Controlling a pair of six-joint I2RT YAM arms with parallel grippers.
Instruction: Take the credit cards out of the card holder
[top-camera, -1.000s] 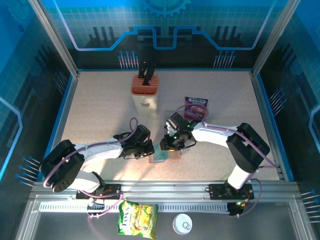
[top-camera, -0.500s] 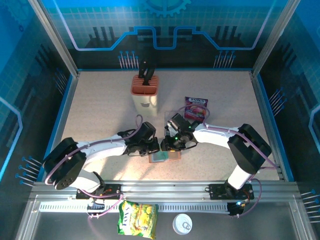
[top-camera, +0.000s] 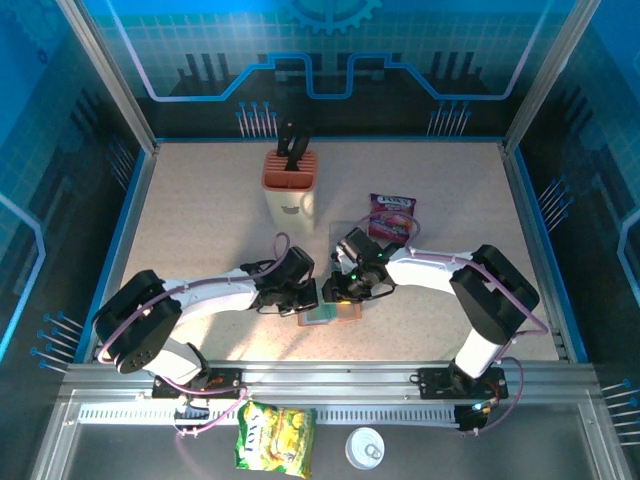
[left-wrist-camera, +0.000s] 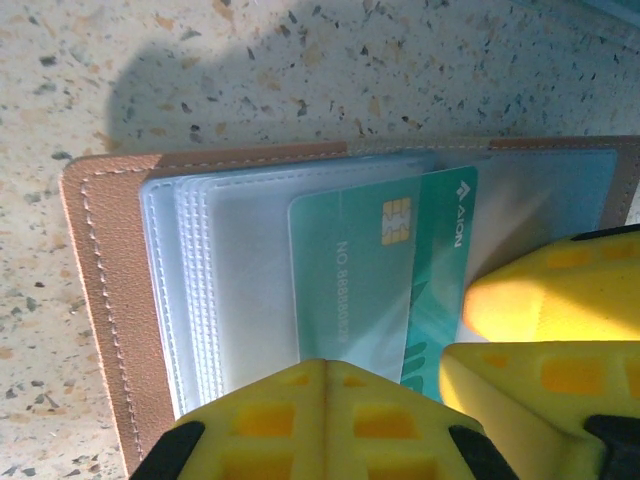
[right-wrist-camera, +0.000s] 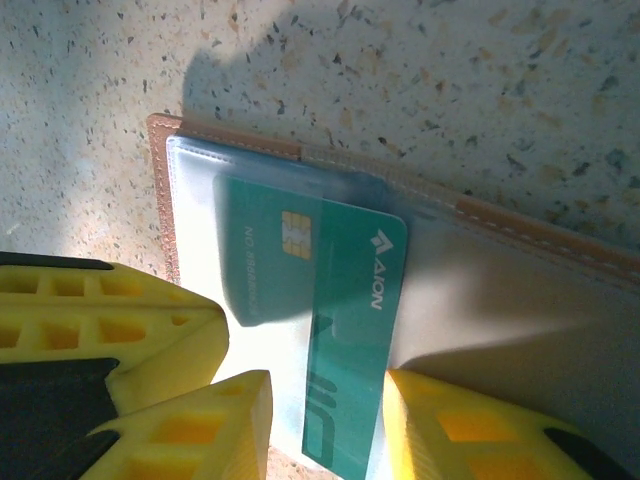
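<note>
Starting at the left: the left gripper (left-wrist-camera: 325, 400) is seen with its jaws pressed together, parked over the near end of the sleeves. Whether anything is nipped between them can't be told.

The card holder (left-wrist-camera: 100, 300) is laid open and flat on the table (top-camera: 200, 220), right where the two arms meet near the front edge. One teal credit card (left-wrist-camera: 350, 285) can be made out in it. Most of it is dulled under a frosted sleeve and a darker strip along one side is left bare. Any more cards behind it can't be made out.

Further right, the right gripper (right-wrist-camera: 325, 415) is held with its jaws apart, one finger on each side of that bare strip's end, nothing clamped.

Handling-wise, the card is probably light, stiff and slick. A pinch on the exposed end, pulled straight out along the sleeve, is likely what's needed. The holder looks floppy and light, so it'll probably get dragged along unless it's pinned down. Glossy sleeves could also make the card stick.

The surface is flat, speckled and matte. A knife block (top-camera: 290, 185) is parked further back, and a purple snack packet (top-camera: 392, 214) sits just behind the right gripper. Bare table is left on both sides for setting cards down.
</note>
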